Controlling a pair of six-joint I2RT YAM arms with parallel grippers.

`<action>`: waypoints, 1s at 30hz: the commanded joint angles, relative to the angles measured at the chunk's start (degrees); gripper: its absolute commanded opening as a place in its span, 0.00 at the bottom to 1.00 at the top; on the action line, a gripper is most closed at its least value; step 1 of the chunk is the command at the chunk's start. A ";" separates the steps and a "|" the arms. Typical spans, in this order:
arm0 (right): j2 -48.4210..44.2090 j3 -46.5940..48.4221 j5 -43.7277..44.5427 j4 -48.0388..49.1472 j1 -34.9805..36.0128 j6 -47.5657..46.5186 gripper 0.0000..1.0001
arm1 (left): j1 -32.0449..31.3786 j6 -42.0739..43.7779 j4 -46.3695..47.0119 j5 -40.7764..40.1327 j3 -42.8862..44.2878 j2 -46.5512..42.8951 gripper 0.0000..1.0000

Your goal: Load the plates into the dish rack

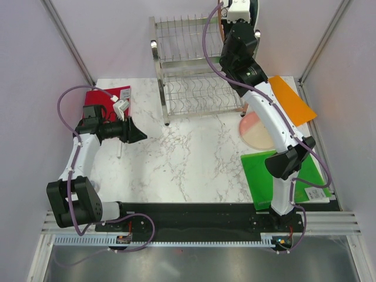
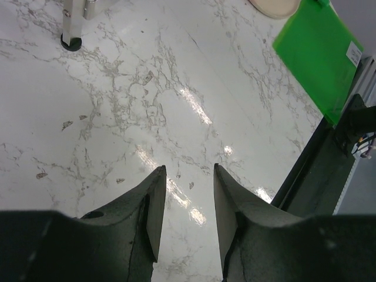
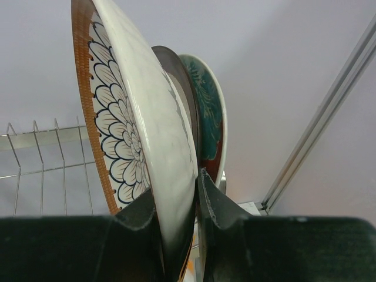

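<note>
My right gripper [image 3: 179, 202] is shut on the rim of the brown plate with the white petal pattern [image 3: 111, 117], which it holds on edge. Close behind that plate stand a silvery metal plate [image 3: 179, 76] and a red plate with a teal flower [image 3: 208, 111], both upright. In the top view the right arm [image 1: 241, 53] reaches to the upper right end of the dish rack [image 1: 194, 70] and hides these plates. The pink-and-cream plate [image 1: 255, 132] lies flat on the table right of the rack. My left gripper [image 2: 189, 167] hangs open and holds nothing over the marble at the left.
An orange board [image 1: 291, 97] lies at the far right and a green board [image 1: 282, 176] at the near right. A red board [image 1: 108, 97] lies behind the left arm. The rack's foot [image 2: 71, 41] shows in the left wrist view. Purple walls stand on both sides.
</note>
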 commanded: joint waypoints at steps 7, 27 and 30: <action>1.00 2.79 1.84 11.49 -0.26 -2.49 0.00 | -0.36 -1.12 3.01 2.11 0.14 3.13 0.45; 3.37 7.53 2.46 18.54 -0.26 -10.23 0.00 | -0.71 -0.51 3.10 4.66 -0.04 5.24 0.45; 2.94 6.92 3.16 16.60 -0.26 -9.88 0.00 | -0.80 -0.25 3.01 5.01 -0.04 5.42 0.45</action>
